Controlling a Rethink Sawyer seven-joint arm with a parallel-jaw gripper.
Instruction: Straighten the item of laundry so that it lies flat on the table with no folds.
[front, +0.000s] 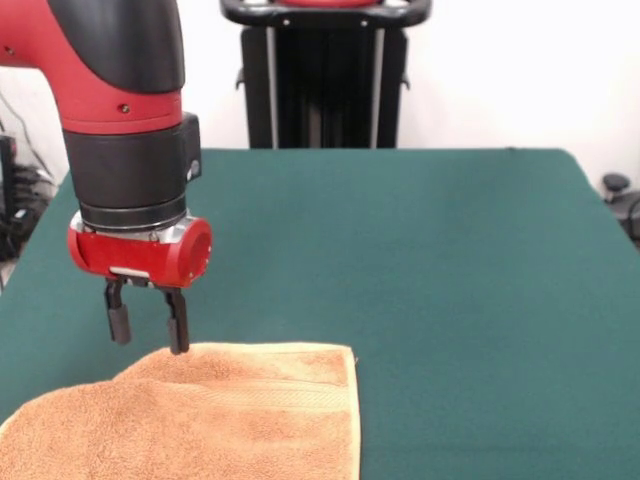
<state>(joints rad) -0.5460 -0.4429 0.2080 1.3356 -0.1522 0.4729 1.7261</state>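
Observation:
The orange-tan terry towel (205, 415) lies at the near left of the dark green table (440, 280). Its far left corner is folded over, leaving a slanted edge, and a woven band runs across it. Its near part runs out of the picture. My gripper (148, 335) hangs from the red and black arm over the towel's far edge, above the folded corner. Its two black fingers (177, 322) are apart with nothing between them, and the right tip is at the towel's edge.
The black pedestal (322, 75) stands at the table's far side. The arm's thick red and black body (125, 110) fills the upper left. Cables and gear (20, 200) sit beyond the left edge, and a dark object (620, 195) beyond the right edge.

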